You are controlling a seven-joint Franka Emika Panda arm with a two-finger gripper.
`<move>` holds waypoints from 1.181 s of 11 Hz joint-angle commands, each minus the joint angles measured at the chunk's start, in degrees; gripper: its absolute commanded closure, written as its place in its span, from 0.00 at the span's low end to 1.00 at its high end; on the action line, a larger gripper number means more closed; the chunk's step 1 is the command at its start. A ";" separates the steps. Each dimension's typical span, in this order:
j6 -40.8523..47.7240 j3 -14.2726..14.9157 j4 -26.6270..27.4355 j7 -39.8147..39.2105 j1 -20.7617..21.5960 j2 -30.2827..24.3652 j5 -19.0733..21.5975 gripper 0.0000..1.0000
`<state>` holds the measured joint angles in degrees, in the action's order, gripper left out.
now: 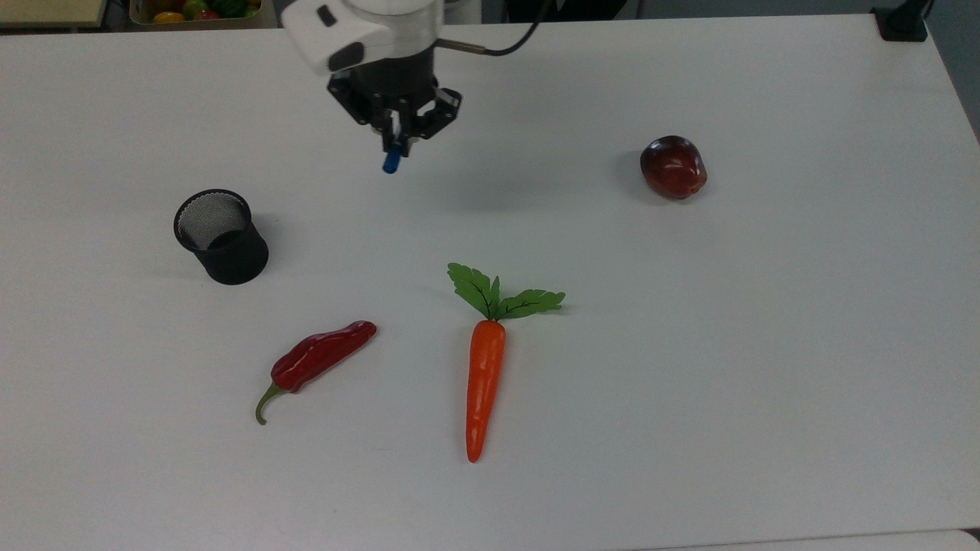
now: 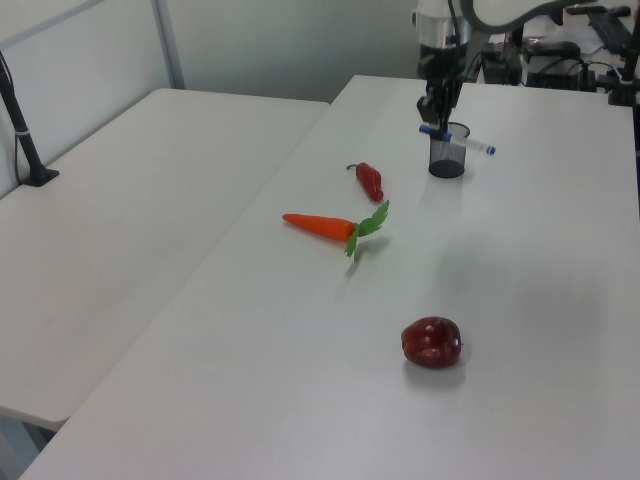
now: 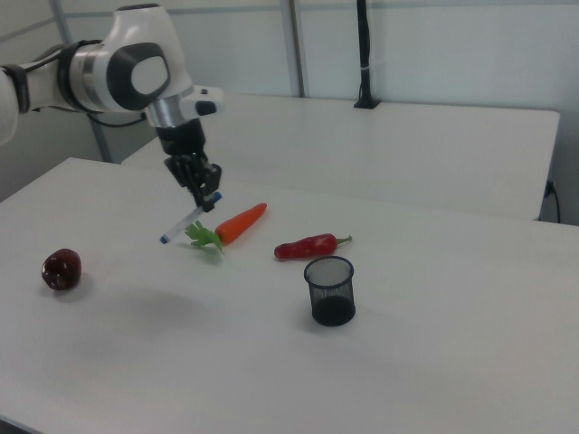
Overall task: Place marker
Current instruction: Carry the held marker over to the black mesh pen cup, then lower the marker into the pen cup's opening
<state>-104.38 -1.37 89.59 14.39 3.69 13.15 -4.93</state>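
Right view shows the marker (image 3: 188,222) clamped near its blue-capped end by the gripper (image 3: 206,200), held in the air above the white table (image 3: 434,362), its long axis tilted with the far end sloping down toward the right view's left. It is slim and white with a small blue tip; in the left view it (image 2: 462,140) slants slightly down to the right across the upper part of the black mesh cup (image 2: 447,155).

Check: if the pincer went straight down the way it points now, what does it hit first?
Probably bare table. The pincer, holding the marker, looks short of the mesh cup; depth is unclear.
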 commanded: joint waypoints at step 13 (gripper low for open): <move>-40.82 8.57 4.09 -7.36 -10.64 8.91 -3.94 0.88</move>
<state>-143.55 6.97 90.30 7.45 -7.89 23.09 -7.97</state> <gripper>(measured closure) 0.833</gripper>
